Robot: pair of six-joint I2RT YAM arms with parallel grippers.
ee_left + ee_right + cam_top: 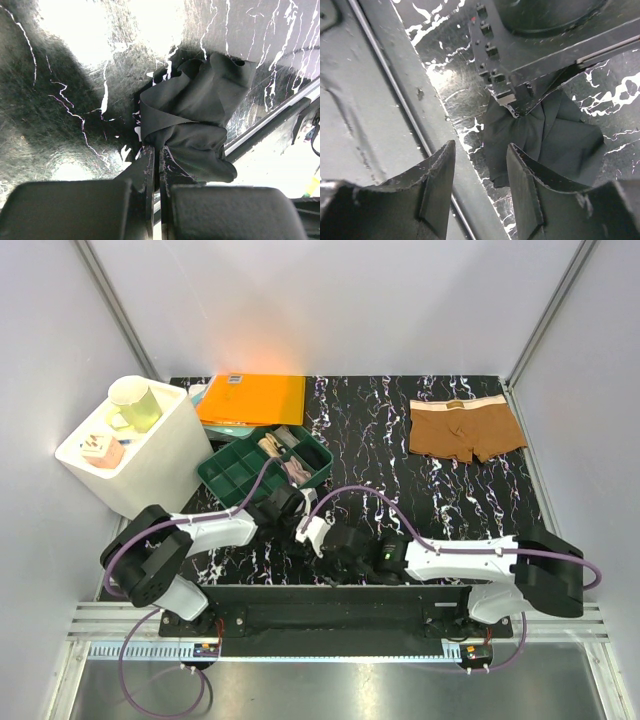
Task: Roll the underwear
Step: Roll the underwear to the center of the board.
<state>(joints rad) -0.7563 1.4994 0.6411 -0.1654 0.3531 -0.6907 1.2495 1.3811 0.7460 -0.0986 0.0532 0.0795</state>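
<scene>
The black underwear [195, 115] lies bunched in folds on the marbled black table [370, 430], close to its front edge. My left gripper [156, 155] is shut on an edge of it. My right gripper [480, 170] is open and empty, hovering over the table's front edge just left of the black fabric [555, 140], with the left gripper [515, 100] pinching the cloth right ahead of it. In the top view both grippers meet at front centre, left [295, 512] and right [322, 540], hiding the black bunch. The brown underwear [465, 428] with a pale waistband lies flat at the back right.
A green compartment tray [232, 478] holding rolled items stands just behind the left gripper. An orange folder [252, 398] lies at the back left. A white box [160, 465] with a green mug [135, 405] stands left of the table. A metal rail [385, 65] runs along the front edge.
</scene>
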